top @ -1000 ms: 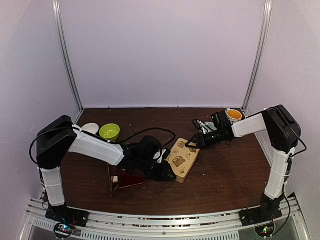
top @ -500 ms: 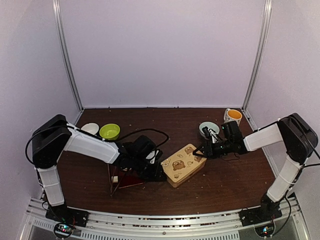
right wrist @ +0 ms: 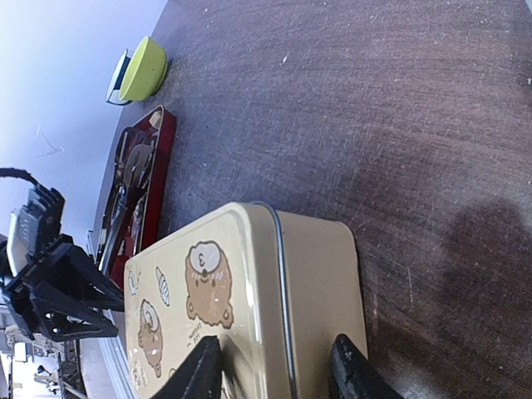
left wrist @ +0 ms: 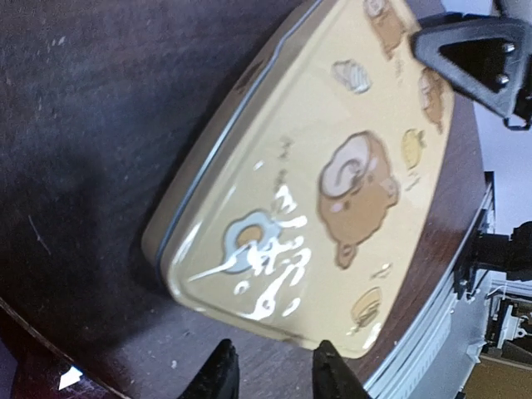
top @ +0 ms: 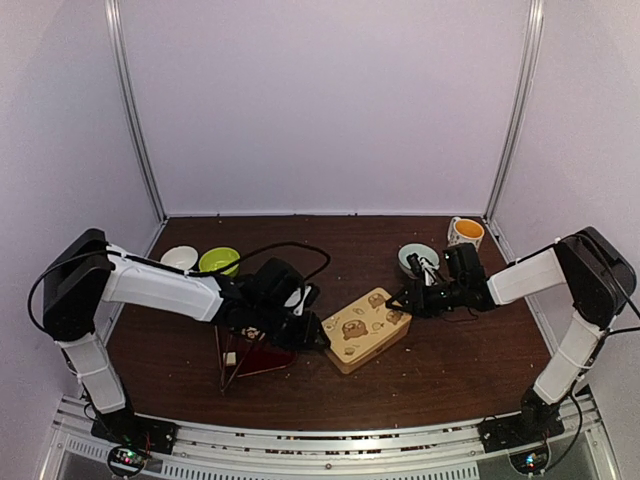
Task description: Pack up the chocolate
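The chocolate cannot be made out in any view. The bear-print tin (top: 365, 328) sits lidded at the middle of the table (top: 450, 350), with open tabletop along its near side.

Left gripper (left wrist: 273, 353): fingers parted, holding nothing, just short of the tin's left end.

Right gripper (right wrist: 274, 349): fingers astride the tin's right end. Whether they press on it cannot be told.

Red tray (right wrist: 154, 158): contents unreadable.

Green bowl (top: 219, 261): stands at the far left.

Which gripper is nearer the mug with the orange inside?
Right. The right gripper sits at the end of the tin facing the mug; the left gripper is at the opposite end, farther off.
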`<state>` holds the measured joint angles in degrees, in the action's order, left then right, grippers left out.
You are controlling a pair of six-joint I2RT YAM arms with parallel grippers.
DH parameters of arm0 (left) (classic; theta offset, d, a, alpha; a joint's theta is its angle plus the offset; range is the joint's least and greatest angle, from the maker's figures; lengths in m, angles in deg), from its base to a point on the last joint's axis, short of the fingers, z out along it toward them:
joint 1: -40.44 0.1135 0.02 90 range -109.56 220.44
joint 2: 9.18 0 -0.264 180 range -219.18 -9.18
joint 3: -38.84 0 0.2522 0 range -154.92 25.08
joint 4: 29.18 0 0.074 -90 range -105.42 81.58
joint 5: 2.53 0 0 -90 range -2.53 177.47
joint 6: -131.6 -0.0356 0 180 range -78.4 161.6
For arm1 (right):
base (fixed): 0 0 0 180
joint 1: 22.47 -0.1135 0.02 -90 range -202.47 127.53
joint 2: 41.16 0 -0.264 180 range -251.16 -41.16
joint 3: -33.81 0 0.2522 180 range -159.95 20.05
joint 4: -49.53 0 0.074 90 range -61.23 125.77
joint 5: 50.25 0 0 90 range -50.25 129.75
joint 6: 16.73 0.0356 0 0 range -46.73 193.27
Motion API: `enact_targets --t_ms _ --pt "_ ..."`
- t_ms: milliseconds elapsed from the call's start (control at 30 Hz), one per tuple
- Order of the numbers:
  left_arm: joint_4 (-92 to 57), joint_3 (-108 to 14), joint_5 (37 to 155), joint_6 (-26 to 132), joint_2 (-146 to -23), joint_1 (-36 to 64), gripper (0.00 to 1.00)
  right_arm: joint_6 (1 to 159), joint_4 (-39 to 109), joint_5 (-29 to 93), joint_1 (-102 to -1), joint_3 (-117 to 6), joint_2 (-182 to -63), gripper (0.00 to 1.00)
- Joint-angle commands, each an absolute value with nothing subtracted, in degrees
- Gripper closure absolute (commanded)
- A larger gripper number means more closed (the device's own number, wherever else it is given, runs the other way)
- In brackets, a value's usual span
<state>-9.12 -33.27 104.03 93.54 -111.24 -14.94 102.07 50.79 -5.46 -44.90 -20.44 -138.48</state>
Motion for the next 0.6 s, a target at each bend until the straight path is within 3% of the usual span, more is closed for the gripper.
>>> enact_targets --t_ms 0,133,267,567 --pt "-16.2 -32.1 103.3 93.7 -108.5 -14.5 0.69 102.5 49.2 -6.9 -45.4 -19.8 -139.4 0.59" --pt "-18.5 -30.4 103.8 95.2 -108.4 -14.6 0.68 101.9 48.7 -6.4 -45.4 -19.7 -139.2 0.59" --pt "-21.8 -29.5 104.7 96.6 -109.3 -14.7 0.54 101.7 48.7 -6.4 -45.4 -19.4 -139.1 0.59" --pt "-18.0 -32.5 103.7 97.7 -112.9 -14.7 0.57 101.8 49.0 -6.0 -45.4 -18.9 -139.1 0.59"
